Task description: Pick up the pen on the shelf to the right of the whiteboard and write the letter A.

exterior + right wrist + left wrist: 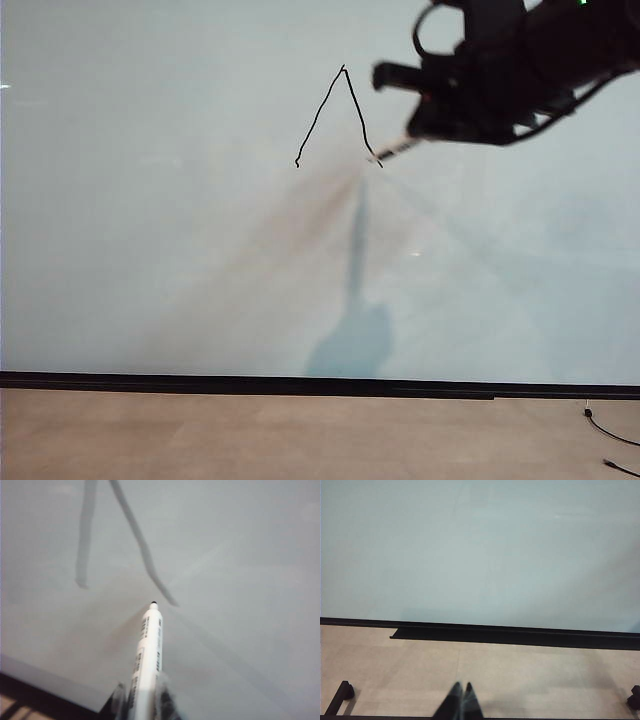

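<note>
The right end effector (pixel 142 702), clamped on the pen (pixel 148 657), holds its tip by the foot of the unfinished letter A (pixel 338 115) on the whiteboard (pixel 150 220). The left end effector (pixel 459 700), fingers together, hangs above the floor (pixel 520 680).

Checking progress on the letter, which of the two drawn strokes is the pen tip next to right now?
The right-hand stroke: the pen, in the right gripper, has its tip by that stroke's lower end; the left stroke ends farther away.

The slim white-barrelled pen (pixel 148 655) with dark print points its dark tip at the glossy pale whiteboard (pixel 150 230), just beside the unfinished black letter A (pixel 338 115), two slanted strokes, no crossbar.
</note>
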You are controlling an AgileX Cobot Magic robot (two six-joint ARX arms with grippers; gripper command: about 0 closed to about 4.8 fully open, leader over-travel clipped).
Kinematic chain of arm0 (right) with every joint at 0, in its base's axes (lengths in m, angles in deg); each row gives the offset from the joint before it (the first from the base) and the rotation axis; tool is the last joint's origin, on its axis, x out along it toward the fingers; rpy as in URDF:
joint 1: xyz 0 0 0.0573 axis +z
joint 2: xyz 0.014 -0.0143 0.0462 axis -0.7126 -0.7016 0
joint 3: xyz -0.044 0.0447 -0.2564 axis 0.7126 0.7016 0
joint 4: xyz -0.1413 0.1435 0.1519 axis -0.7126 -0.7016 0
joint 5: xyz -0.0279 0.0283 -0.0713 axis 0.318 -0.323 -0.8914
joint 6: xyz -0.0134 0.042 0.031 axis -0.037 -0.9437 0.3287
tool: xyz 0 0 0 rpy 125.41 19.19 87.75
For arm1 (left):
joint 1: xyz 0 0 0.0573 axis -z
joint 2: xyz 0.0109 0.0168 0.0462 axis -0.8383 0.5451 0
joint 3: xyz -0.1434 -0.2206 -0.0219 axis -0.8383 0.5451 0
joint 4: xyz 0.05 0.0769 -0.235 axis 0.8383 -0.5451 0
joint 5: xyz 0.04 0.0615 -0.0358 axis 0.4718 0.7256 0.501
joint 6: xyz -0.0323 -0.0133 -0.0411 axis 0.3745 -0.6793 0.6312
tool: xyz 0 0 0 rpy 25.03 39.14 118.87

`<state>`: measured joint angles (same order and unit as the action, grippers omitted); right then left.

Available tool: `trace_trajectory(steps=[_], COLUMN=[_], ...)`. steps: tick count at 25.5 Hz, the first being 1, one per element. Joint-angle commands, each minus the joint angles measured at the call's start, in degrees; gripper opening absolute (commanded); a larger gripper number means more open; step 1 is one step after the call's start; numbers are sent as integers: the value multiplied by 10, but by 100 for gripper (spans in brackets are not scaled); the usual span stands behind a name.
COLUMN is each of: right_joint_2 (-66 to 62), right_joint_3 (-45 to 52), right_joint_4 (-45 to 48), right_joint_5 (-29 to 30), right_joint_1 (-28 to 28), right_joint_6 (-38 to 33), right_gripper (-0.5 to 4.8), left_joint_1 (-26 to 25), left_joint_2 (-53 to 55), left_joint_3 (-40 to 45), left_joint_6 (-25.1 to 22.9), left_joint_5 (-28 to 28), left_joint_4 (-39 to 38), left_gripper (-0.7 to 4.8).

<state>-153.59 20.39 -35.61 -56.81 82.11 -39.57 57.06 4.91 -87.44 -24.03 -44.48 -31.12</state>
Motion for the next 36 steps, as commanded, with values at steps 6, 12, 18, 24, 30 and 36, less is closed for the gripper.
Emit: trace_trajectory(steps=[6, 12, 18, 24, 30, 36], right_joint_2=[-6, -31, -39, -40, -41, -41], right_joint_3=[-38, -84, -91, -91, -91, -91], right_joint_4=[28, 10, 12, 12, 14, 14], right_joint_5=[17, 18, 12, 3, -21, -29], right_joint_1=[42, 40, 38, 37, 37, 37], right_joint_6=[44, 58, 58, 58, 58, 58], right_gripper=[-9, -9, -9, -9, -9, -9], left_joint_1=[0, 0, 0, 0, 0, 0], left_joint_2=[0, 0, 0, 0, 0, 0], left_joint_3=[-1, -1, -1, -1, -1, -1], left_joint_6=[-3, -3, -3, -3, -3, -3], left_joint_5=[0, 0, 0, 0, 0, 0], left_joint_4=[5, 5, 5, 5, 5, 5], left_gripper=[-4, -4, -4, -4, -4, -4])
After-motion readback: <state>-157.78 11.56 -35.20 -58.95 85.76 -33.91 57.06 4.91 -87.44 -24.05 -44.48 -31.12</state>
